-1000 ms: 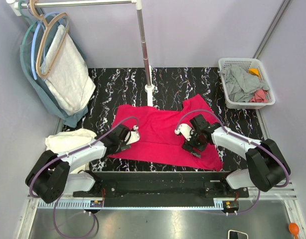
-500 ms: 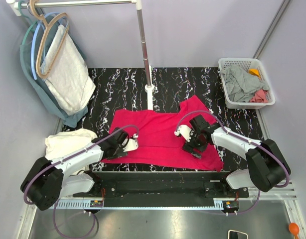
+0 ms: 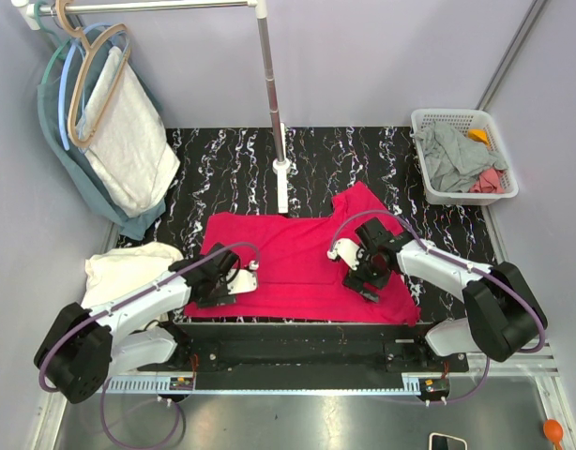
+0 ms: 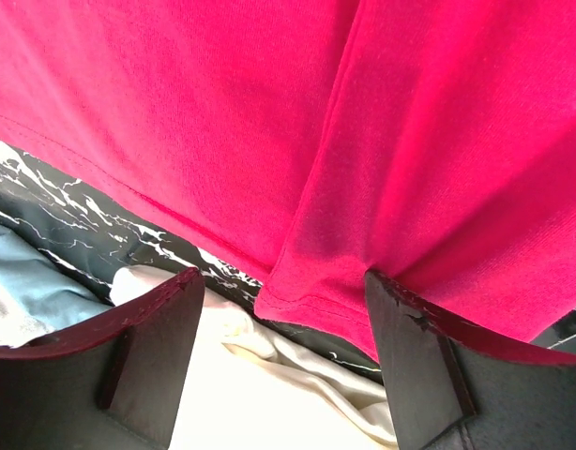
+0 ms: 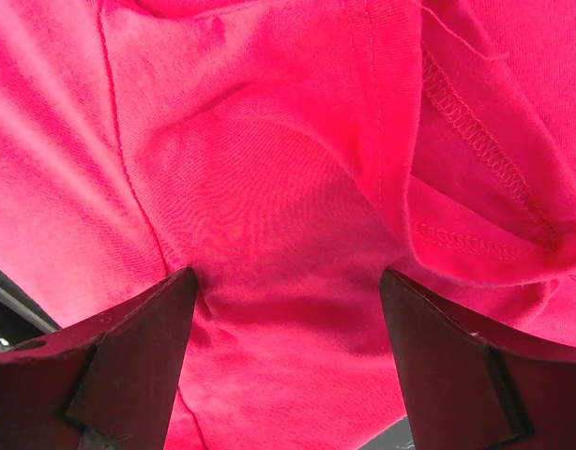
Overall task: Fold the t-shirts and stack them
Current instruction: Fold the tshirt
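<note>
A red t-shirt (image 3: 297, 262) lies spread on the black marble table (image 3: 222, 159). A folded white shirt (image 3: 128, 265) lies at the table's left near corner. My left gripper (image 3: 219, 280) is open at the red shirt's left near edge. In the left wrist view the gripper (image 4: 280, 281) has its jaws wide apart, the right finger (image 4: 410, 356) rests on the red shirt's hem (image 4: 307, 300), and white cloth (image 4: 269, 403) lies below. My right gripper (image 3: 363, 272) is open, and both its fingers press down on the red shirt (image 5: 279, 187) in the right wrist view.
A white basket (image 3: 462, 155) of crumpled clothes stands at the back right. A clothes rack pole (image 3: 272, 94) rises at the back centre, its foot just behind the red shirt. Hangers with a white and a blue garment (image 3: 119, 141) hang at the back left.
The left gripper moved toward the near edge and leftward. The red shirt slid with it, and its back edge now lies further from the pole's foot.
</note>
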Available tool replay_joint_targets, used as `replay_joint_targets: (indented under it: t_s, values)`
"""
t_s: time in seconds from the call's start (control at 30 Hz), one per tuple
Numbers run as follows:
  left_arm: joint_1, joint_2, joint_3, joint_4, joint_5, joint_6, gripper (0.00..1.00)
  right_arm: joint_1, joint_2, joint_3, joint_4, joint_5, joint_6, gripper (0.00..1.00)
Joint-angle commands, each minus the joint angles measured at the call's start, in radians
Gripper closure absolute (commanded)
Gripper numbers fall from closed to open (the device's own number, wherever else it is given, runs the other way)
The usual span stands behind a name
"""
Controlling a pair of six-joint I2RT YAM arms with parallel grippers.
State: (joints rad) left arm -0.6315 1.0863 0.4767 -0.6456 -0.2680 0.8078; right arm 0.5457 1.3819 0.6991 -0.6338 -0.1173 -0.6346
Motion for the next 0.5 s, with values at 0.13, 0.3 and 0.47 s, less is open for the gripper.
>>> replay_joint_targets:
  t_s: [0.13, 0.3, 0.47]
  values:
    - [0.001, -0.025, 0.033, 0.026, -0.002, -0.033, 0.23, 0.01, -0.041, 0.02, -0.064, 0.073, -0.019, 0.14]
    - [0.003, -0.046, 0.072, 0.09, -0.022, -0.059, 0.22, 0.011, -0.089, 0.053, -0.058, 0.105, -0.014, 0.13]
    - [0.003, -0.111, 0.099, 0.153, -0.031, -0.097, 0.15, 0.01, -0.118, 0.112, -0.069, 0.134, 0.013, 0.12]
